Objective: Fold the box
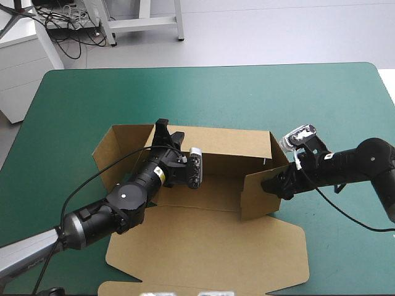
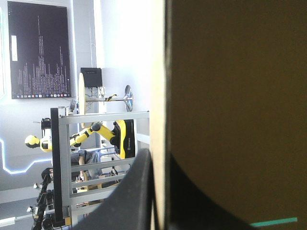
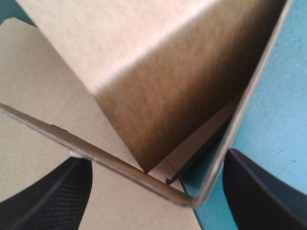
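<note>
Standing half-formed at the middle of the teal-green table (image 1: pixel 86 92), the brown box (image 1: pixel 210 240) has its long wall on the 12 o'clock side raised. A short side wall at 3 o'clock is tipped up and a further panel spreads outward at 9 o'clock. The broad lid panel lies flat toward 6 o'clock, reaching close to the table's near edge.

Only the high view gives this whole outline. The left wrist view looks level across the room, and there the board is a dark brown field with a pale cut edge running straight up between the black fingers. The right wrist view shows a bent corner of board close up, with the flat sheet on one side, teal-green cover on the other, and a dark gap under the raised wall.

The left gripper (image 1: pixel 168 131) sits at the box's 11 o'clock corner, its fingers all but together and clamped on the raised wall, one on each face. The right gripper (image 3: pixel 158 155) is at the box's 3 o'clock side with its fingers wide apart. The side wall's corner lies between them, and contact with either finger cannot be told.
</note>
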